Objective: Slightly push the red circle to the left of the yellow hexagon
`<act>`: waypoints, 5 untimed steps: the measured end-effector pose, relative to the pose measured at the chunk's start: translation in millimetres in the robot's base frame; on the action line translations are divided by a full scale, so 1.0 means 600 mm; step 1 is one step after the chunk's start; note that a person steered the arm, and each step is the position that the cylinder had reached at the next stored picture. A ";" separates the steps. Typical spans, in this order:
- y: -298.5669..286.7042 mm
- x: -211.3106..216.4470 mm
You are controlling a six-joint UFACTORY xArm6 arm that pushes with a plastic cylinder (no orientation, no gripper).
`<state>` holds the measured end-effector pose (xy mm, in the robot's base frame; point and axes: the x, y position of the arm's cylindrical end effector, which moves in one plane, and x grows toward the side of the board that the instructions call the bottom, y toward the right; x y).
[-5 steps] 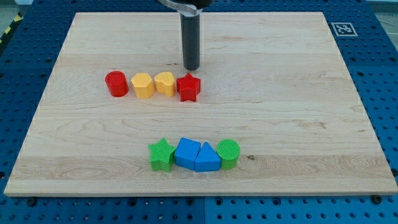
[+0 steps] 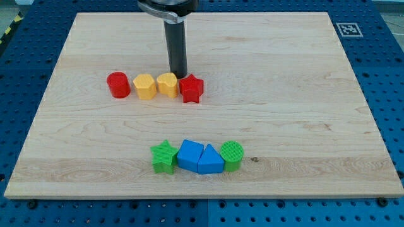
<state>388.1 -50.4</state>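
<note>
The red circle [image 2: 118, 84] stands on the wooden board [image 2: 284, 113], at the left end of an upper row. Just to its right is the yellow hexagon [image 2: 145, 86], with a small gap between them. Then come a yellow heart [image 2: 167, 84] and a red star [image 2: 191, 88], touching each other. My tip [image 2: 178, 75] is just above the row, between the yellow heart and the red star, close to both. It is well to the right of the red circle.
A lower row near the view's bottom holds a green star [image 2: 164, 156], a blue cube [image 2: 189, 155], a blue triangle [image 2: 210, 160] and a green circle [image 2: 231, 155], all touching. A marker tag [image 2: 346, 29] sits at the board's top right corner.
My tip has moved to the view's left and slightly down, from above the red star to just above the gap between the yellow heart and the red star. No block has moved.
</note>
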 end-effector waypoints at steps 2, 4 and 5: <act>-0.003 0.002; -0.015 0.004; -0.018 0.004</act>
<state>390.3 -61.1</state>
